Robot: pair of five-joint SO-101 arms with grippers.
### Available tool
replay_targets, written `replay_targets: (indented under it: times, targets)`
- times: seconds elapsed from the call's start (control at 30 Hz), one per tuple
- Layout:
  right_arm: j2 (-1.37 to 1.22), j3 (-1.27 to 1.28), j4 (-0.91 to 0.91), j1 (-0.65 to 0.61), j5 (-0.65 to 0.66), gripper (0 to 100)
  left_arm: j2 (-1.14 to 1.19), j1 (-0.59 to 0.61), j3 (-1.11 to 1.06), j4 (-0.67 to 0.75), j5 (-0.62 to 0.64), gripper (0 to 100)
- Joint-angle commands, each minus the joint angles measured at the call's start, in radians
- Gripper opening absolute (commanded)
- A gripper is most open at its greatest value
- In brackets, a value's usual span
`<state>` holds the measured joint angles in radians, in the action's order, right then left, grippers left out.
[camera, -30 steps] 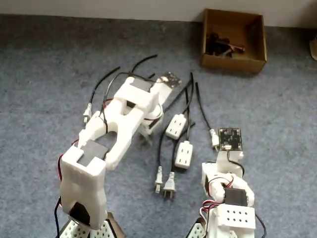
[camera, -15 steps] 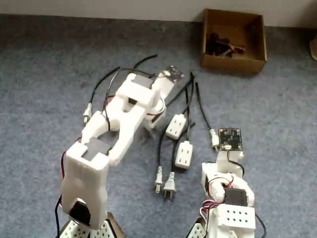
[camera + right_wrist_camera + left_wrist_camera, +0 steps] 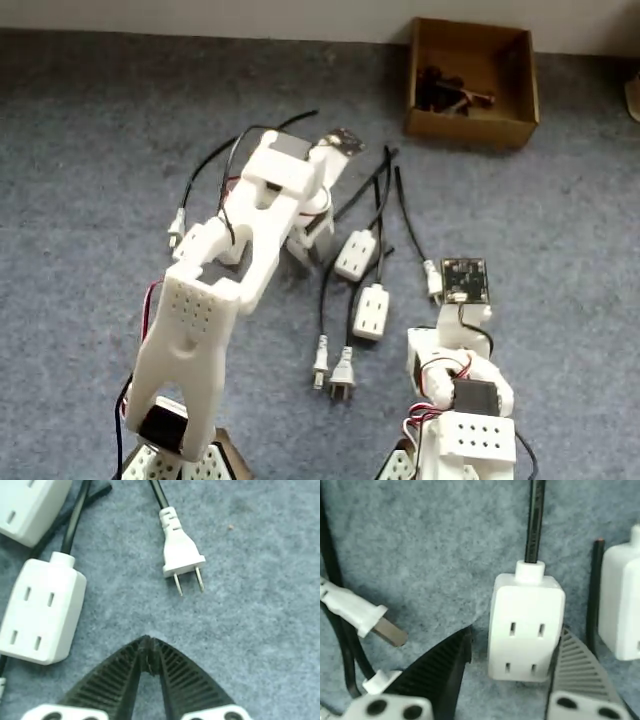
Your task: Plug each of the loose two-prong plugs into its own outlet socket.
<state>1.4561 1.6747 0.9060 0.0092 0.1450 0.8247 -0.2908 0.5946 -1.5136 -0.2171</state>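
Left gripper (image 3: 516,632) astride outlet socket (image 3: 526,612) (neighbouring socket (image 3: 622,605) cut off)

A cardboard box (image 3: 470,80) holding dark parts (image 3: 445,92) sits on grey carpet (image 3: 90,150).

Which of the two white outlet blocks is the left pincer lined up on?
The outlet block lying between the open fingers of the left pincer. The other outlet block lies outside them, off to one side.
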Motion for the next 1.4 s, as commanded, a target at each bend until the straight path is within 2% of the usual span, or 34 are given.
replay_targets:
  times: [0.0,0.7,0.9,1.03,1.37]
  targets:
    - [0.008,0.061,-0.025,0.012,0.015,0.6,-0.013,-0.002,0.068,-0.046,0.009,27]
    - [0.008,0.061,-0.025,0.012,0.015,0.6,-0.015,-0.001,0.332,-0.222,0.011,27]
    - [0.008,0.061,-0.025,0.012,0.015,0.6,-0.031,0.022,0.383,-0.233,0.012,27]
    - [0.008,0.061,-0.025,0.012,0.015,0.6,-0.14,0.041,0.335,-0.235,0.012,27]
    - [0.008,0.061,-0.025,0.012,0.015,0.6,-0.449,0.051,0.013,-0.233,0.011,27]
